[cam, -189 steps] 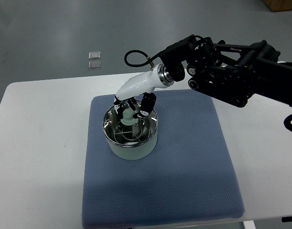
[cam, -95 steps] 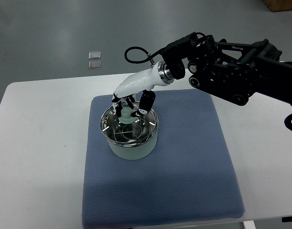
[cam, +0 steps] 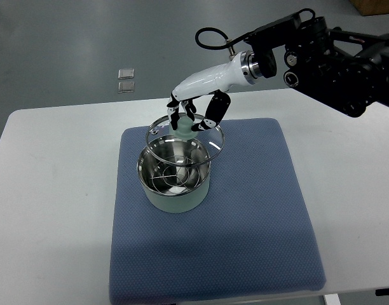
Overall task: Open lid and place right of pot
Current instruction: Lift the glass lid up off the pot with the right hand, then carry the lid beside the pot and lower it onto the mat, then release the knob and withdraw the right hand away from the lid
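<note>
White table is carrying a blue-grey mat that is covering most of its middle. Grey floor is showing beyond the far edge, with two small clear squares lying on it. Right arm, black and bulky, is reaching in from the upper right; a black cable is looping above its wrist. Pot, pale green outside and shiny steel inside, is sitting on the mat's left-centre part, mouth open. Right hand, white shell with black fingers, is hanging above the pot's far rim, fingers clamping the pale knob of the lid. Lid, clear glass with a metal rim, is hanging in the air, clear of the pot, overlapping the pot's far edge from this view and sitting slightly toward the right. Lid is looking roughly level; exact tilt hard to tell. Left arm is not showing anywhere.
</note>
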Robot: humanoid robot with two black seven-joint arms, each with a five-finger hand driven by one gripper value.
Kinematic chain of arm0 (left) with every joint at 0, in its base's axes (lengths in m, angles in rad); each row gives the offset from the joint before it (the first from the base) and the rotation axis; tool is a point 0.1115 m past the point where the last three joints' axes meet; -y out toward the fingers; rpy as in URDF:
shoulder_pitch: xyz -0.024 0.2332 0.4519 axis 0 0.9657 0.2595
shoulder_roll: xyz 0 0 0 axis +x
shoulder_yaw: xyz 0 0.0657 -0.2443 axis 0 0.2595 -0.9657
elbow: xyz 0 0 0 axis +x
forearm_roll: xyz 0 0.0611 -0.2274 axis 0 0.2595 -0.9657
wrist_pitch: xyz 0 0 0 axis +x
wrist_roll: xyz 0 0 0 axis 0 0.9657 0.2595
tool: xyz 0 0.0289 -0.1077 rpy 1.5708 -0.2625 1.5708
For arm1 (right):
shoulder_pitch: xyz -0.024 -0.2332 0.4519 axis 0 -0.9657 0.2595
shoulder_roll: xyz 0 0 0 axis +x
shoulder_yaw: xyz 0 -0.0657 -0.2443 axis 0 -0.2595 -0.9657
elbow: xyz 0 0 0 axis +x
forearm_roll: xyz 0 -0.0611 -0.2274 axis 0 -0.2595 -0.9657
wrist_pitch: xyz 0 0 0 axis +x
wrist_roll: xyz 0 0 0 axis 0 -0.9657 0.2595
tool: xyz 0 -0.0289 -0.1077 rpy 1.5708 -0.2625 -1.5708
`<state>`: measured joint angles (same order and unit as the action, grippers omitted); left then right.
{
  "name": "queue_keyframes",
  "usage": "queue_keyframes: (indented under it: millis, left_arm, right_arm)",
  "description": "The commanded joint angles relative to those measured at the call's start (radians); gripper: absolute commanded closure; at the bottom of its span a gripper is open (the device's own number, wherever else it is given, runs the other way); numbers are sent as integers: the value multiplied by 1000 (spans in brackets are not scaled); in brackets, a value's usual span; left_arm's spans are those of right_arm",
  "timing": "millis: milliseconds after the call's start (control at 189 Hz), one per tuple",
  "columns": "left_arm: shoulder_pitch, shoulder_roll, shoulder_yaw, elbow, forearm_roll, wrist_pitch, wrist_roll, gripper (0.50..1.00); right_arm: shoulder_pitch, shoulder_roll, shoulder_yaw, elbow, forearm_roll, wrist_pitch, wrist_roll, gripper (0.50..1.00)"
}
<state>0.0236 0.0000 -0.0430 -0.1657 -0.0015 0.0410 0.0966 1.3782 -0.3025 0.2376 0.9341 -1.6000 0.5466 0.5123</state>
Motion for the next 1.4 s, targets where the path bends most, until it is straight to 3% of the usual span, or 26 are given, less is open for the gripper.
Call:
queue_keyframes:
  millis: [0, 317, 666, 1395]
  left_arm:
    - [-1, 0, 0, 0, 0, 0, 0, 500]
    - [1, 0, 0, 0, 0, 0, 0, 500]
    - [-1, 0, -2, 0, 0, 0, 0, 500]
    - [-1, 0, 0, 0, 0, 0, 0, 500]
  right_arm:
    - [-7, -63, 0, 0, 0, -7, 17, 1000]
    - [-83, -187, -1, -6, 0, -53, 49, 1000]
    - [-179, -182, -21, -51, -5, -137, 49, 1000]
    - [-295, -153, -23, -150, -6, -232, 54, 1000]
